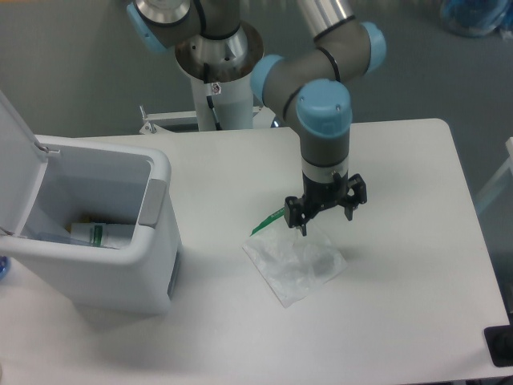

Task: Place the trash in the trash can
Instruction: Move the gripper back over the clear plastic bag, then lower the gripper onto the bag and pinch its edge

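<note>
1 plastic bag (294, 266) w/ green strip, on table (401, 321). 1 bottle (96, 234) inside trash can (120, 273). 1 trash can, lid up. 1 arm, 1 gripper (326, 216).

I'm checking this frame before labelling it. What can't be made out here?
- Whether the tool touches the plastic bag: the single overhead view gives no height.
- Contents of the trash can: its front wall hides most of the inside.
- Dark object at the bottom right: cut by the edge.

Between the plastic bag (294, 264) and the open trash can (92, 241) the bench (401, 160) is bare.
</note>
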Controlling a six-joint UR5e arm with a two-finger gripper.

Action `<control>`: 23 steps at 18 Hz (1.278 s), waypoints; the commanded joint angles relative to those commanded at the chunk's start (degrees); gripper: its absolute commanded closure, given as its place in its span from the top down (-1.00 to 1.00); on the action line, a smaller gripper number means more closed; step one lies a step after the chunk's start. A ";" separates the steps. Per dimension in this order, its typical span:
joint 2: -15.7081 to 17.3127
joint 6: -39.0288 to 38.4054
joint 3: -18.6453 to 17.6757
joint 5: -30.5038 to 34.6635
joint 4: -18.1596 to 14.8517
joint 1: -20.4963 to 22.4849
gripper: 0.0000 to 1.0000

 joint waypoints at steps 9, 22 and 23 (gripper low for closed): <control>-3.87 -1.49 0.17 0.09 0.09 -0.26 1.00; -7.47 -2.29 1.58 0.00 0.09 -0.18 1.00; -7.91 -2.20 1.76 0.00 0.18 -0.18 1.00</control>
